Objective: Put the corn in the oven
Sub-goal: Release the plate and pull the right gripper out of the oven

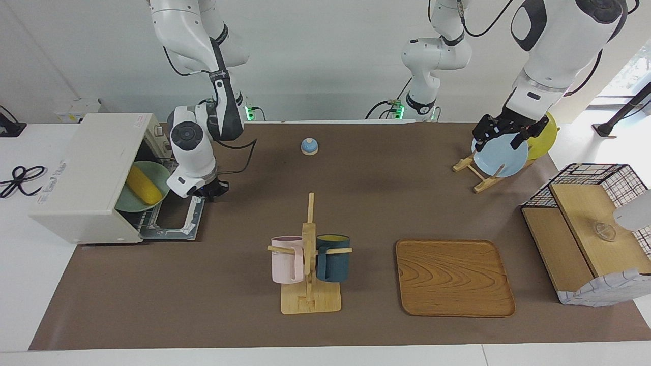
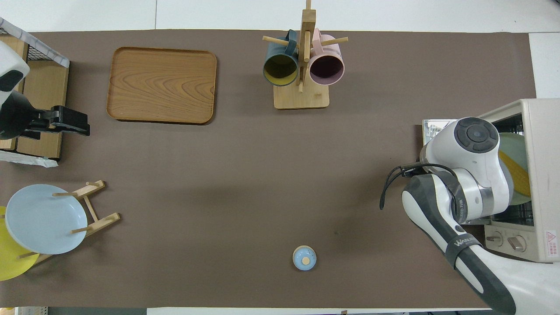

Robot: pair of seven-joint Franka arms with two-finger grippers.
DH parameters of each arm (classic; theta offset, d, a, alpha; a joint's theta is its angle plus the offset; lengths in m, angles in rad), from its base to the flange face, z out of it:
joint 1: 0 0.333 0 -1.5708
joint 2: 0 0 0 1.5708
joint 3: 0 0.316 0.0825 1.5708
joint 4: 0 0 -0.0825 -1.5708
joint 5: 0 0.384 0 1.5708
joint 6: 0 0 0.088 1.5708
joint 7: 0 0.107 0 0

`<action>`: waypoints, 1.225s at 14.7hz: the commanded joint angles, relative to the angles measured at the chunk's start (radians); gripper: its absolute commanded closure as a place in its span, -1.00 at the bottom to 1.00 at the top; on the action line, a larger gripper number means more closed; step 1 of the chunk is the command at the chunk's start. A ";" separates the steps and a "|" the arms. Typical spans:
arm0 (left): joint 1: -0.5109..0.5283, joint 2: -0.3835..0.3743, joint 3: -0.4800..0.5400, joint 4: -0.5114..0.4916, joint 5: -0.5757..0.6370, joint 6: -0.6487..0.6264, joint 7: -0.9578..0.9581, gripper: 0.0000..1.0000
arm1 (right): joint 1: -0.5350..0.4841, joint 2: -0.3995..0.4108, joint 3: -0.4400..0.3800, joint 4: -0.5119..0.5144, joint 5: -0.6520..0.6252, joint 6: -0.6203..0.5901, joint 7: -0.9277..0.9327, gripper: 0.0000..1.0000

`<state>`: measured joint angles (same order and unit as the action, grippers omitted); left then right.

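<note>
The corn (image 1: 144,185) lies on a pale green plate (image 1: 156,173) on the rack inside the cream-white oven (image 1: 86,162) at the right arm's end of the table. The oven door (image 1: 175,219) lies open and flat. My right gripper (image 1: 211,190) hangs low over the door's edge just outside the oven, apart from the corn. In the overhead view the corn (image 2: 519,176) and the oven (image 2: 542,175) show partly, and the right arm's wrist hides its gripper. My left gripper (image 1: 501,133) waits high over the table; it also shows in the overhead view (image 2: 74,122).
A wooden rack (image 1: 308,264) holds a pink mug and a dark blue mug at mid-table. A wooden tray (image 1: 452,277) lies beside it. A small blue bell (image 1: 309,146) sits near the robots. A yellow plate (image 1: 545,141) and a wire-and-wood basket (image 1: 585,234) stand at the left arm's end.
</note>
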<state>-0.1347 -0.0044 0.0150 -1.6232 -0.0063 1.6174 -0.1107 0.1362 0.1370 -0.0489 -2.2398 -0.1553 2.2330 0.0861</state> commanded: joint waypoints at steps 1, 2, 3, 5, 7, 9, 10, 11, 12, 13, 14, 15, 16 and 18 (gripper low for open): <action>0.012 -0.023 -0.009 -0.023 0.019 -0.005 0.000 -1.00 | -0.001 0.001 0.001 0.003 -0.036 0.005 0.001 1.00; 0.013 -0.023 -0.009 -0.023 0.019 -0.005 0.000 -1.00 | -0.001 0.003 0.003 0.014 -0.076 -0.012 0.001 1.00; 0.013 -0.023 -0.009 -0.023 0.019 -0.005 0.000 -1.00 | -0.001 0.003 0.003 0.020 -0.104 -0.030 0.003 1.00; 0.013 -0.023 -0.009 -0.023 0.019 -0.005 0.002 -1.00 | -0.013 0.003 0.001 0.025 -0.144 -0.039 0.001 1.00; 0.013 -0.023 -0.009 -0.023 0.019 -0.007 0.000 -1.00 | -0.015 0.001 0.001 0.026 -0.170 -0.041 0.000 1.00; 0.013 -0.023 -0.009 -0.023 0.019 -0.005 0.000 -1.00 | -0.015 0.000 0.003 0.054 -0.214 -0.082 -0.002 1.00; 0.013 -0.023 -0.009 -0.023 0.019 -0.005 0.000 -1.00 | -0.015 0.000 0.003 0.078 -0.221 -0.125 -0.008 1.00; 0.013 -0.023 -0.009 -0.023 0.019 -0.005 0.000 -1.00 | -0.017 0.000 0.001 0.118 -0.221 -0.171 -0.041 1.00; 0.013 -0.023 -0.009 -0.023 0.019 -0.005 0.002 -1.00 | -0.024 -0.004 -0.002 0.149 -0.221 -0.203 -0.092 1.00; 0.013 -0.023 -0.009 -0.023 0.019 -0.005 0.000 -1.00 | -0.042 -0.008 -0.005 0.167 -0.221 -0.225 -0.141 1.00; 0.013 -0.023 -0.009 -0.023 0.019 -0.005 0.002 -1.00 | -0.068 -0.014 -0.005 0.184 -0.221 -0.239 -0.184 1.00; 0.013 -0.023 -0.009 -0.023 0.019 -0.005 0.000 -1.00 | -0.088 -0.025 -0.005 0.195 -0.219 -0.251 -0.219 1.00; 0.013 -0.023 -0.009 -0.023 0.019 -0.005 0.000 -1.00 | -0.104 -0.040 -0.005 0.198 -0.218 -0.259 -0.253 1.00; 0.012 -0.023 -0.009 -0.023 0.019 -0.007 0.000 -1.00 | -0.133 -0.066 -0.005 0.206 -0.207 -0.288 -0.305 1.00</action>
<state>-0.1347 -0.0044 0.0150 -1.6232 -0.0063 1.6174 -0.1107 0.0962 0.0601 -0.0211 -2.0561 -0.2845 1.9168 -0.1115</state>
